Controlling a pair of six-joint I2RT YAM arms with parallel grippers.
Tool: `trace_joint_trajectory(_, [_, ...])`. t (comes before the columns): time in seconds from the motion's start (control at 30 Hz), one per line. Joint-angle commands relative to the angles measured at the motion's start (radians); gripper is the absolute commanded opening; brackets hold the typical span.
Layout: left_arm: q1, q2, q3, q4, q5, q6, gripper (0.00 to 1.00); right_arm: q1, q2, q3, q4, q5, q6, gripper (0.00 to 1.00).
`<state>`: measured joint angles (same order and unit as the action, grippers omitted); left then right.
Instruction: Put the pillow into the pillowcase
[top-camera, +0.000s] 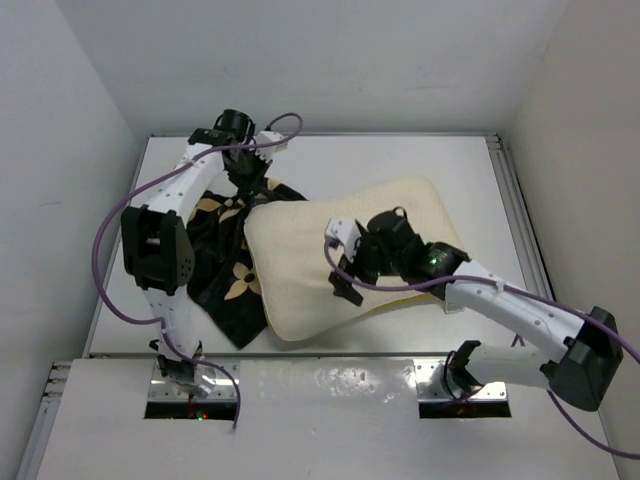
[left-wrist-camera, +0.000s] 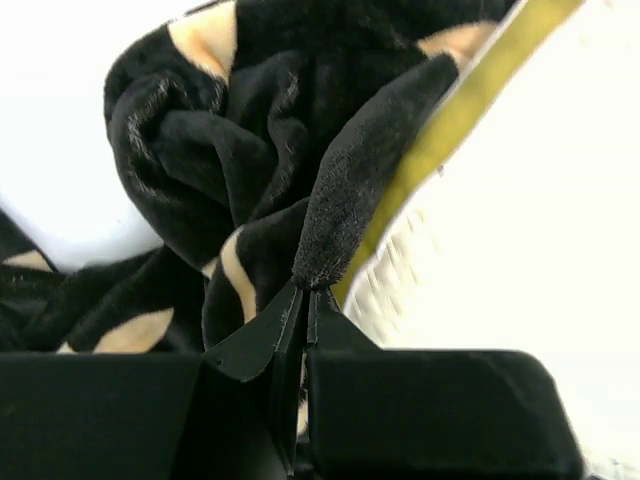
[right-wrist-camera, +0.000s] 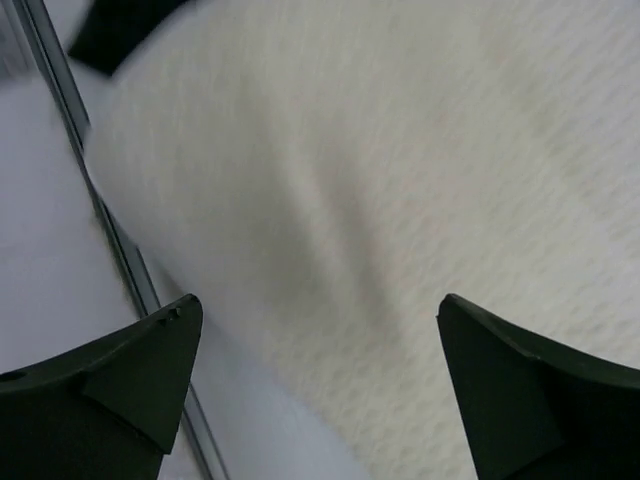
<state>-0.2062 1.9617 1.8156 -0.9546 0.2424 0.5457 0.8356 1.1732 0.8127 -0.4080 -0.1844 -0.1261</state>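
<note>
The cream-white pillow (top-camera: 330, 250) lies across the middle of the table, its left end over the black flowered pillowcase (top-camera: 222, 275). My left gripper (top-camera: 247, 176) is at the case's far edge, over the pillow's far-left corner. In the left wrist view it (left-wrist-camera: 308, 296) is shut on a fold of the pillowcase (left-wrist-camera: 250, 150), and the pillow's yellow side band (left-wrist-camera: 470, 100) runs right beside that fold. My right gripper (top-camera: 341, 264) hovers open over the pillow's near half. In the right wrist view the right gripper (right-wrist-camera: 318, 305) has wide-apart fingers with mostly the pillow (right-wrist-camera: 400, 180) below them.
The white table (top-camera: 400, 160) is boxed in by white walls at the back and both sides. A metal rail (top-camera: 512, 200) runs along its right edge, and another rail (right-wrist-camera: 110, 240) passes near the pillow's corner. Purple cables loop from both arms.
</note>
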Motion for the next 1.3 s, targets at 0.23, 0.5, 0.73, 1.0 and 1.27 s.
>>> trace_joint_trajectory(0.23, [-0.033,-0.194,-0.075,-0.019,0.078,0.072,0.0,-0.223,0.368,0.485,0.225,-0.329,0.158,0.01])
trace_joint_trajectory(0.5, [-0.047,-0.244,-0.11,-0.05,0.15,0.086,0.0,-0.276,0.739,0.735,0.386,-0.435,0.158,0.99])
trace_joint_trajectory(0.73, [-0.025,-0.228,-0.144,-0.052,0.118,0.062,0.0,-0.336,0.996,0.896,0.428,-0.679,0.093,0.99])
trace_joint_trajectory(1.0, [0.01,-0.198,-0.122,-0.027,0.115,0.042,0.0,-0.313,0.856,0.545,0.281,-0.715,-0.181,0.98])
trace_joint_trajectory(1.27, [0.007,-0.187,-0.136,-0.062,0.235,0.102,0.0,-0.276,0.942,0.64,0.474,-0.513,0.109,0.17])
